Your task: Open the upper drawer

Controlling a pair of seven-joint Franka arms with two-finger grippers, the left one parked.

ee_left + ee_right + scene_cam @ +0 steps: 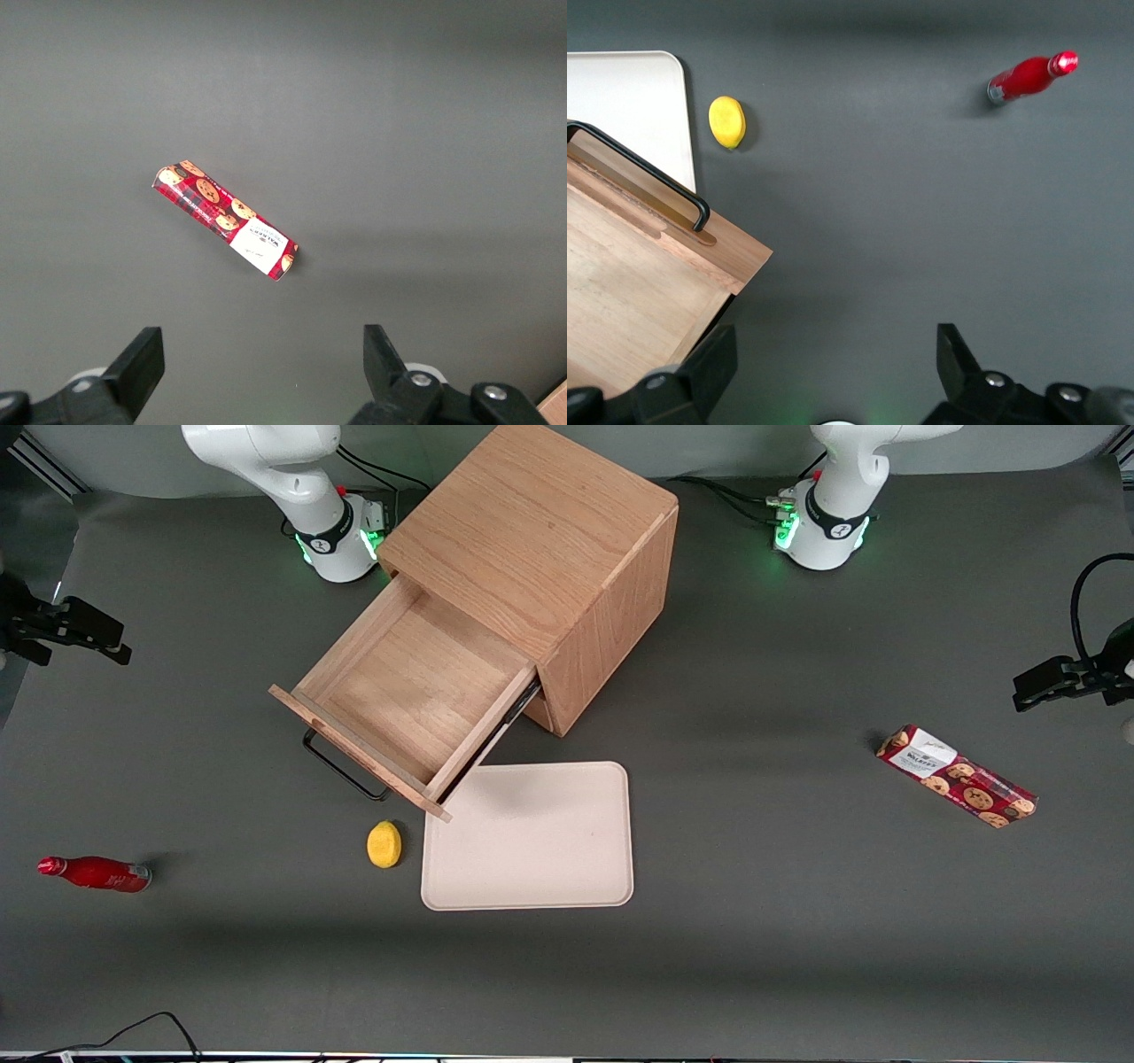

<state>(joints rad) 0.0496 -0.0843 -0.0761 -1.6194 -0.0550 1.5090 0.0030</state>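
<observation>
The upper drawer (407, 682) of the oak cabinet (540, 540) stands pulled far out, and its light wooden box is empty. Its thin black bar handle (341, 771) faces the front camera. My right gripper (111, 642) hangs open and empty above the table toward the working arm's end, well apart from the drawer. In the right wrist view the drawer's front corner (638, 292) and handle (647, 173) show, with my gripper (833, 359) open over bare mat beside them. The bottom drawer front is hidden under the open drawer.
A beige tray (532, 837) lies nearer the front camera than the drawer, partly under its corner. A yellow lemon (384, 843) lies beside the tray. A red bottle (97, 873) lies toward the working arm's end. A cookie box (957, 775) lies toward the parked arm's end.
</observation>
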